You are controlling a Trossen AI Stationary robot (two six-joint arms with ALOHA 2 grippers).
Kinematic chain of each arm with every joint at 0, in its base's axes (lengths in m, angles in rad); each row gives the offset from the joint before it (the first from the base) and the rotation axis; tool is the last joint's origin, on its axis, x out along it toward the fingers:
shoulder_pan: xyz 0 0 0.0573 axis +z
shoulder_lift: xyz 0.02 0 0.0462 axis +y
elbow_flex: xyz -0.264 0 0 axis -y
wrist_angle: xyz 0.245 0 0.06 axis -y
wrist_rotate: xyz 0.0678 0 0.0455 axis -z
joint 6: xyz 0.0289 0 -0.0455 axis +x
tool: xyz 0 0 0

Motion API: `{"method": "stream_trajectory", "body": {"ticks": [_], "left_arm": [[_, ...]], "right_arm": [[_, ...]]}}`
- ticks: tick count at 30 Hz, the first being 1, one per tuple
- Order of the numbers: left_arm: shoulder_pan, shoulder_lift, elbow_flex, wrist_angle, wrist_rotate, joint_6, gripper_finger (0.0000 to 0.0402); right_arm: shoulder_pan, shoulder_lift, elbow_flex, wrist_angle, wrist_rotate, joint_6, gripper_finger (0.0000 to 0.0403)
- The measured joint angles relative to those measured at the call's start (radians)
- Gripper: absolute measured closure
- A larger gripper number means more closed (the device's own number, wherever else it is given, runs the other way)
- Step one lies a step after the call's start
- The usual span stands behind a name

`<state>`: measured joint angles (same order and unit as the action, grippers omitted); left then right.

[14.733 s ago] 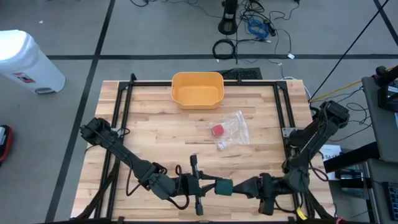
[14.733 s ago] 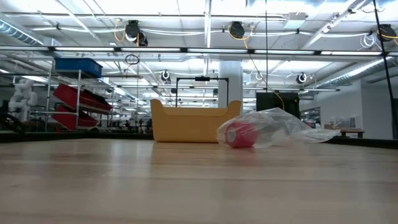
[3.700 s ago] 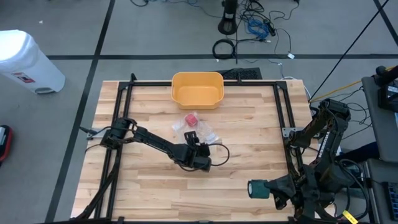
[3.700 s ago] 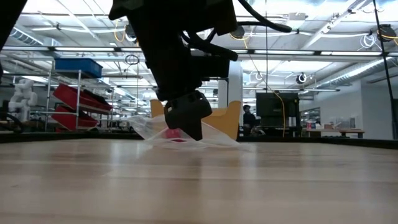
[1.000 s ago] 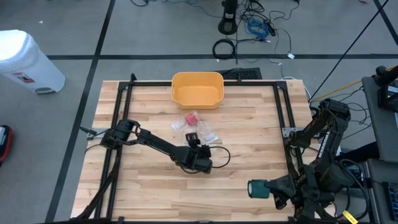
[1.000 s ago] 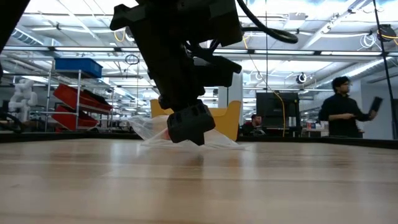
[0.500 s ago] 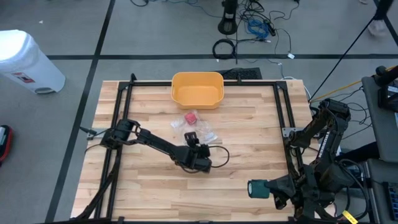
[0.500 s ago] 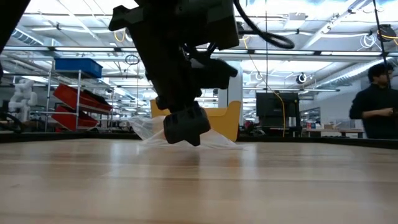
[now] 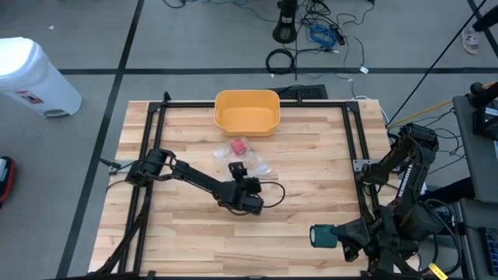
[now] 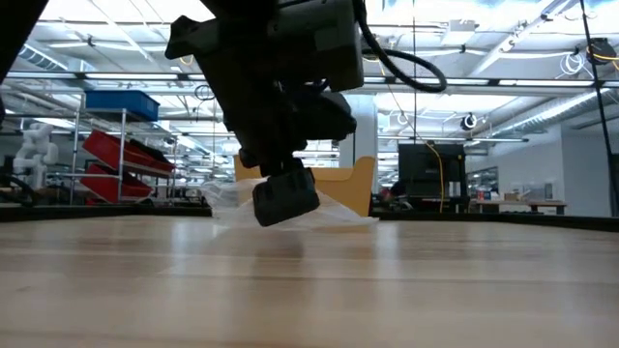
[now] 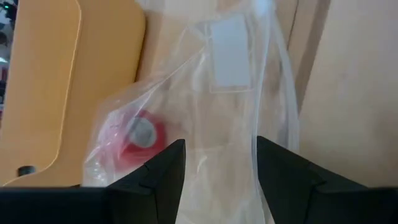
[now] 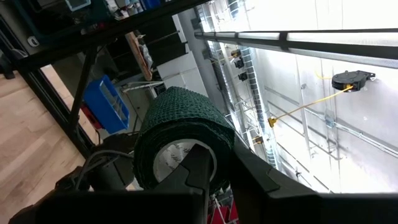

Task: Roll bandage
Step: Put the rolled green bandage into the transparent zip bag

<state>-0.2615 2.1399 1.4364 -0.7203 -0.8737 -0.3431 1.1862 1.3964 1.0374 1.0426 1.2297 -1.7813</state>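
A dark green bandage roll (image 9: 320, 236) hangs near the table's front right, with my right gripper (image 9: 333, 236) shut on it. A clear plastic bag (image 9: 249, 161) lies flat on the table's middle, with a red bandage roll (image 9: 236, 146) inside at its far end. My left gripper (image 9: 236, 168) is open and low over the bag's near end. In the left wrist view its fingers stand on either side of the bag (image 11: 230, 93), with the red roll (image 11: 140, 134) ahead of them. Whether the fingers touch the plastic, I cannot tell. My right gripper holds the green roll (image 12: 180, 124) by its wound wall beside the white core (image 12: 171, 158). One finger (image 12: 199, 165) reaches over the core's opening and the other (image 12: 245, 174) lies outside the roll. The fingers point toward the table's left and slant upward.
A yellow bin (image 9: 247, 111) stands at the table's far edge, just beyond the bag. Black frame rails (image 9: 152, 140) run along the table's left, right and far sides. A white waste bin (image 9: 35, 74) stands on the floor at the far left.
My left gripper has moved toward the far edge and the left, over the bag toward the red roll, opening and coming down low. A person in the room behind has walked out of the low view.
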Motion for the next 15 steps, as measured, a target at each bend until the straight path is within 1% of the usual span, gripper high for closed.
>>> {"method": "stream_trajectory", "body": {"ticks": [6,10,14,15], "left_arm": [[0.0,0.0,-0.001,-0.086,0.002,-0.04,0.0207],[0.0,0.0,-0.001,-0.087,0.011,-0.044,0.0207],[0.009,0.0,-0.003,-0.082,0.115,-0.045,0.0207],[0.012,0.0,-0.004,-0.082,0.123,-0.046,0.0207]], "right_arm": [[0.0,0.0,0.0,0.0,0.0,0.0,0.0364],[0.0,0.0,0.0,0.0,0.0,0.0,0.0364],[0.0,0.0,0.0,0.0,0.0,0.0,0.0364],[0.0,0.0,0.0,0.0,0.0,0.0,0.0364]]}}
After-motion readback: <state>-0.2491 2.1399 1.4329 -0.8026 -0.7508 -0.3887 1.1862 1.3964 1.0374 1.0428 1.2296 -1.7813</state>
